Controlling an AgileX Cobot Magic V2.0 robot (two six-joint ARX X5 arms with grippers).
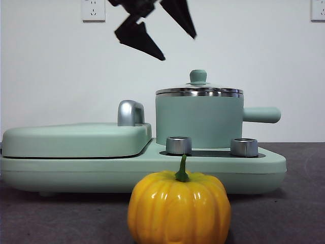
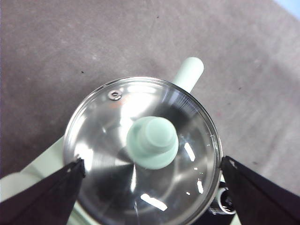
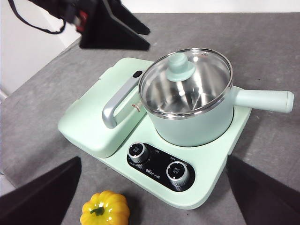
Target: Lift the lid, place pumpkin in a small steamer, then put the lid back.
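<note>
- The left gripper (image 1: pixel 161 31), its two black jaws spread wide and holding nothing, is hanging in the air above the small round glass lid (image 1: pixel 199 90) with the shiny steel rim and mint-green knob; in the left wrist view the knob (image 2: pixel 152 142) is sitting between the jaws, which suggests the arm is lining up for a grasp on it.
- The lid is resting closed on the small steamer (image 1: pixel 198 121), a mint-green cylindrical pot with a steel rim and a straight stubby side handle (image 1: pixel 261 115), so the lifting step is not yet done.
- Through the glass in the right wrist view, the steamer's steel inside is looking bare; no food is showing in it.
- The steamer is standing on the right part of the mint-green cooker base (image 1: pixel 264 170), behind two steel dials (image 1: pixel 179 145), beside the wide flat mint-green cover (image 1: pixel 76 138) with its chrome handle (image 1: pixel 130 112).
- The glossy yellow-orange ribbed toy pumpkin (image 1: pixel 179 207) with a short green stem is sitting upright on the grey table (image 1: pixel 304 203), just in front of the cooker base and outside any container, probably waiting within reach for the other arm.
- The right gripper (image 3: pixel 150 197) is waiting with its jaws wide apart and empty, looking down on pumpkin and cooker.
</note>
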